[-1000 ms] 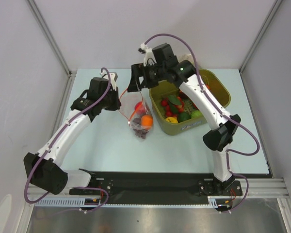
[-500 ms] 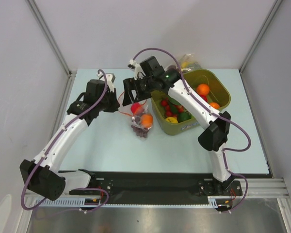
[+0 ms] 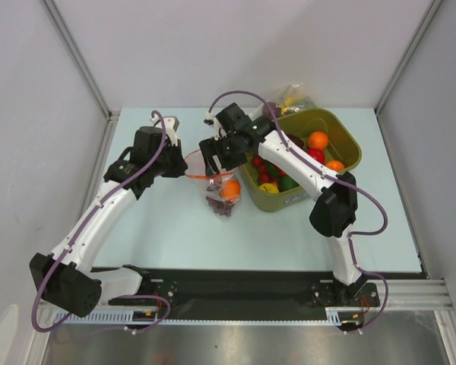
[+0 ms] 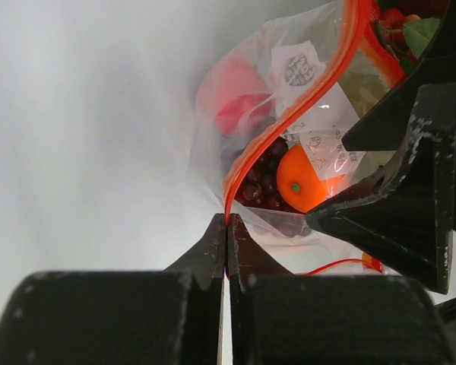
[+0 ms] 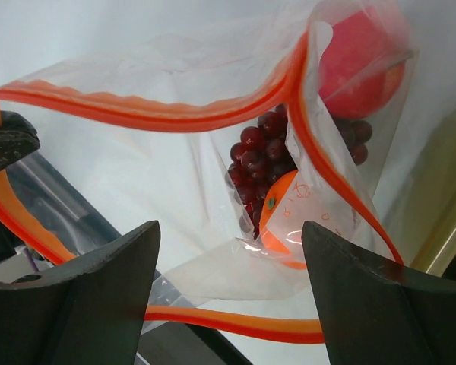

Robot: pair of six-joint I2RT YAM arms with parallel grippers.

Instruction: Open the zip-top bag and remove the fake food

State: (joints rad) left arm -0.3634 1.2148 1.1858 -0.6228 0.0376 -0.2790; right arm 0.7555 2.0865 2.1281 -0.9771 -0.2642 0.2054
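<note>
Pinching the zip-top bag (image 4: pixel 213 137) at its mouth in my left claw (image 4: pixel 226 228), I hold it agape on the desk (image 3: pixel 159 220). My right claw (image 5: pixel 228 228), spread wide, should close on the bag's orange rim.

One zip-top bag (image 3: pixel 210 176), three fruits (image 4: pixel 302 188) (inside)

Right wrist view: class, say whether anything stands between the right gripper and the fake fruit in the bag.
Nothing solid: the zip-top bag gapes open below the right gripper, grape bunch and orange showing inside. A clear fold of bag covers the orange; the red apple sits behind the bag wall.
</note>
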